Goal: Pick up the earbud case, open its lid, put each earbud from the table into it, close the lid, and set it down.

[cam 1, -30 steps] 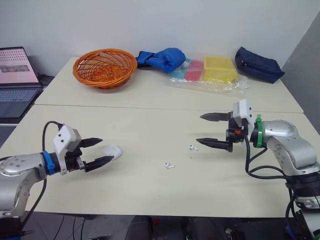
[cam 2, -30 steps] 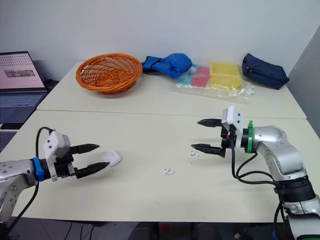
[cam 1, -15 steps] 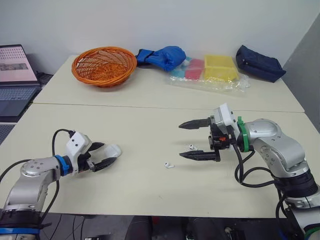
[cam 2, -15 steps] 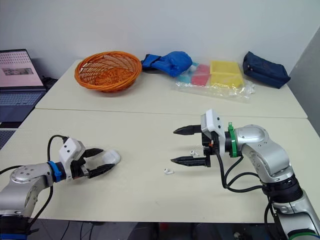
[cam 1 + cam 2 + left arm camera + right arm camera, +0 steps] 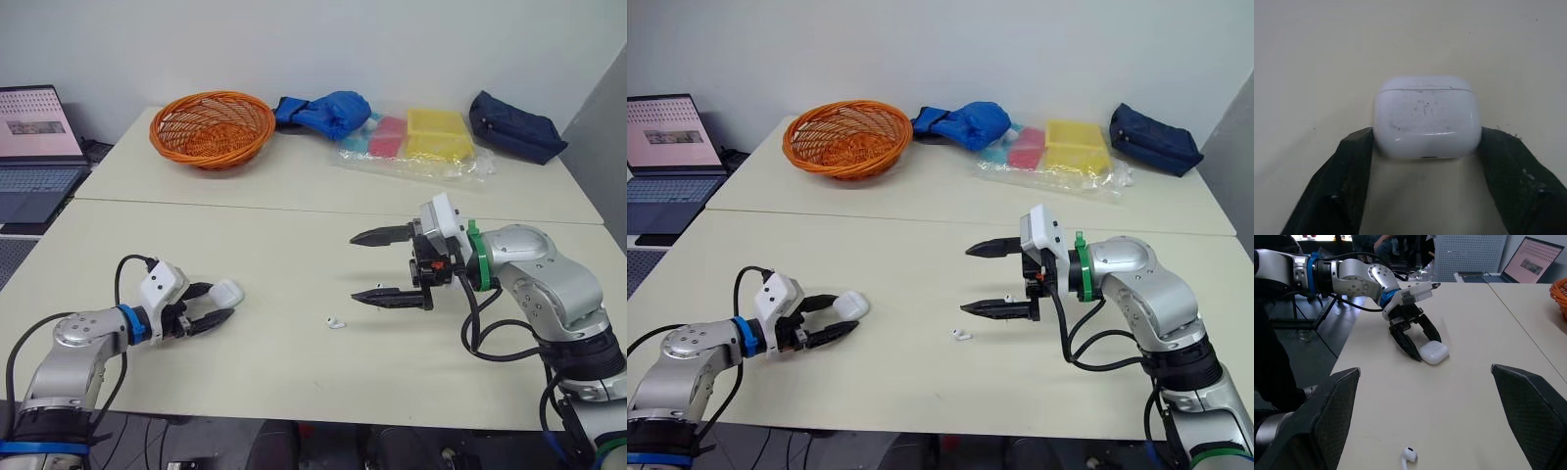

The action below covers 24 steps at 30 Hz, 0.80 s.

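The left jaws pinch the near end of the white earbud case (image 5: 225,291), which rests on the desk (image 5: 294,245). The first earbud (image 5: 335,321) lies mid-desk. The second earbud (image 5: 1007,299) lies by the right jaws, which are spread wide open.

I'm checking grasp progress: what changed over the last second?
The left gripper moved down and its jaws closed around the white rounded earbud case, now touching its sides. The right gripper swung toward the robot's left, jaws wide open. The case, the white earbud and the orange wicker basket stayed put.
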Each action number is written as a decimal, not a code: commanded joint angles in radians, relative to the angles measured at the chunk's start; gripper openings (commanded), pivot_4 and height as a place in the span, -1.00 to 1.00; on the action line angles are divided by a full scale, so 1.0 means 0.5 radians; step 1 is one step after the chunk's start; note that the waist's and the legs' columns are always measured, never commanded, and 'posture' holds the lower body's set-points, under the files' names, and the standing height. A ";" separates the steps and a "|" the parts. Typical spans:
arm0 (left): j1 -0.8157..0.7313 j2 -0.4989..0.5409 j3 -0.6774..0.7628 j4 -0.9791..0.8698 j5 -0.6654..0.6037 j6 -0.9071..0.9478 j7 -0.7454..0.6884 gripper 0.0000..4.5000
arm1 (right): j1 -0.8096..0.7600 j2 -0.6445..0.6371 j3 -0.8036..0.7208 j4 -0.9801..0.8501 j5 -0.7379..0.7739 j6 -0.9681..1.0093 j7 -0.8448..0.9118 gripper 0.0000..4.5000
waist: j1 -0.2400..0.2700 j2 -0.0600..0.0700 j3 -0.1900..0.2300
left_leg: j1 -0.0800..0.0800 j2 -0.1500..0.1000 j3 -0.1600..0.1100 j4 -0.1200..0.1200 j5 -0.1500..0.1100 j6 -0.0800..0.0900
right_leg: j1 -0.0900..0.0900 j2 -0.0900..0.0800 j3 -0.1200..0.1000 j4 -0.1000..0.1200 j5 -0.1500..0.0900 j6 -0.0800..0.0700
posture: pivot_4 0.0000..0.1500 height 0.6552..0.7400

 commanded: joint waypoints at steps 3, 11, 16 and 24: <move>-0.043 -0.036 -0.065 0.147 0.074 -0.060 0.013 0.20 | -0.023 -0.027 -0.069 -0.056 0.039 0.019 -0.015 1.00 | 0.003 0.001 -0.001 | 0.001 0.000 0.001 0.001 0.000 0.000 | 0.000 0.000 0.001 0.001 0.001 0.000 | 1.00 1.00; -0.243 -0.086 -0.071 0.095 0.074 -0.397 -0.030 0.20 | -0.007 -0.070 -0.066 0.008 -0.022 0.032 -0.030 1.00 | 0.017 0.002 -0.001 | 0.005 0.002 0.005 0.008 0.000 0.000 | 0.000 -0.005 -0.001 0.020 -0.007 -0.012 | 1.00 1.00; -0.570 -0.142 -0.150 0.169 0.209 -1.004 -0.046 0.20 | -0.035 -0.103 -0.079 0.086 0.004 0.232 -0.116 1.00 | 0.042 -0.002 -0.001 | -0.001 0.006 0.032 0.009 0.005 -0.004 | -0.005 -0.008 -0.003 0.023 -0.005 -0.009 | 1.00 1.00; -1.156 -0.362 -0.397 0.614 0.509 -2.301 0.036 0.20 | -0.330 0.153 -0.251 0.263 0.235 0.924 -0.587 1.00 | 0.029 -0.002 -0.001 | -0.003 0.003 0.040 0.008 0.004 -0.004 | -0.007 0.002 0.003 0.022 0.000 -0.006 | 1.00 1.00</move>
